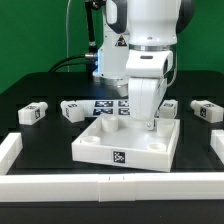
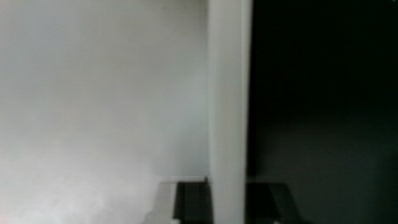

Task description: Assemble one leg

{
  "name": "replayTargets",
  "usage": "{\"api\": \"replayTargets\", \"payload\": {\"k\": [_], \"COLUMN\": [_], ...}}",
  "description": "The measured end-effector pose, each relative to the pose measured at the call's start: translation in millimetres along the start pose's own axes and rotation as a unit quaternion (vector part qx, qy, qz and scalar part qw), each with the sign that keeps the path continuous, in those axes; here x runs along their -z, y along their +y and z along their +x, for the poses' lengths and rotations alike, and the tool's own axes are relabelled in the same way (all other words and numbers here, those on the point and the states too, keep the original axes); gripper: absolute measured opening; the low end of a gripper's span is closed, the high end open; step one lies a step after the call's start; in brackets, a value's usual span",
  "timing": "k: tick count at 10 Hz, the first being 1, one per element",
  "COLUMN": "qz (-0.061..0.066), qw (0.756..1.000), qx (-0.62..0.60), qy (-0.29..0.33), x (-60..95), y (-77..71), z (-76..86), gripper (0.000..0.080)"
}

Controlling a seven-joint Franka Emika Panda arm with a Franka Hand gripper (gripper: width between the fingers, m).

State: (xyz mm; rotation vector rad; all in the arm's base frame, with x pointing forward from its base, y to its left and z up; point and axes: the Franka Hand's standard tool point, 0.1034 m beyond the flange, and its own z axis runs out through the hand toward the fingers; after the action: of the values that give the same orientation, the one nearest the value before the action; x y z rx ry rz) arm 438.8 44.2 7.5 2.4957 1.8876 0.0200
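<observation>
**Pincer low over panel, nearest leg just to its right in frame**

In the exterior view the pincer points straight down over the far right part of the square panel, centre frame. I cannot tell from that view whether its jaws are apart or together, because the arm body hides them. The wrist view shows the jaws closed on the panel's white upright edge, one finger on each side.

The nearest leg lies on the counter just right of the pincer, behind the panel's far right corner. It looks to be on its side, but its long axis is too small to read. The far-right leg, left leg and far-left leg lie loose in the same row.

No leg stands in the panel where it shows, and the corner under the pincer is hidden. The marker board sits behind.
</observation>
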Motion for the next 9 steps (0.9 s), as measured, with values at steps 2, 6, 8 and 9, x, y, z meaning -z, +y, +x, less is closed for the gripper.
{"api": "replayTargets", "payload": {"k": [2, 6, 8, 9], "qz": [0.001, 0.019, 0.018, 0.018], "qw": [1.0, 0.995, 0.995, 0.995], "qx": [0.003, 0.099, 0.093, 0.093], "qy": [-0.001, -0.023, -0.02, -0.02], "x": [0.0, 1.2, 0.1, 0.1], "y": [0.0, 24.6, 22.6, 22.8], "z": [0.2, 38.4, 34.5, 34.7], "gripper": [0.0058, 0.0059, 0.0059, 0.0059]}}
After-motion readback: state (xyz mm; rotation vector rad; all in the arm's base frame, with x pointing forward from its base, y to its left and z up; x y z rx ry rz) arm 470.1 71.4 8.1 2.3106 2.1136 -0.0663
